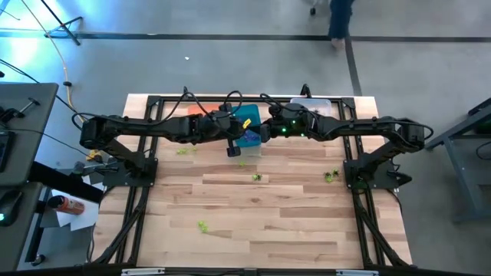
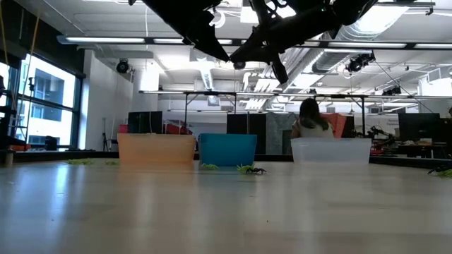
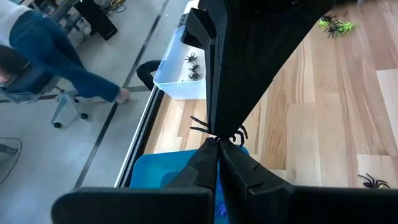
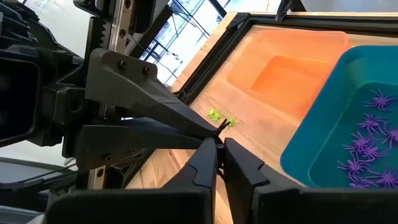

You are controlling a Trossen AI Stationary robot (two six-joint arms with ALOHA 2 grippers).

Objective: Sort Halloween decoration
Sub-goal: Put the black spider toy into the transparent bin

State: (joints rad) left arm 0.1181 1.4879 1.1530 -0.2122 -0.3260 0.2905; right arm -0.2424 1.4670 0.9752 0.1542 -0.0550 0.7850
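Black spider (image 3: 217, 132), spindly legs splayed, is pinched between both my hands, held tip to tip above the teal bin (image 1: 247, 138) at the surface's (image 1: 291, 230) far side. Left hand (image 3: 217, 144) is clamped on it; right hand (image 4: 219, 144) is clamped on it too. Purple spiders (image 4: 367, 146) fill the teal bin; yellow-green spiders (image 1: 202, 226) lie scattered.

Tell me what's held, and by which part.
Black spider, pinched at its body where left gripper and right gripper meet; legs stick out.
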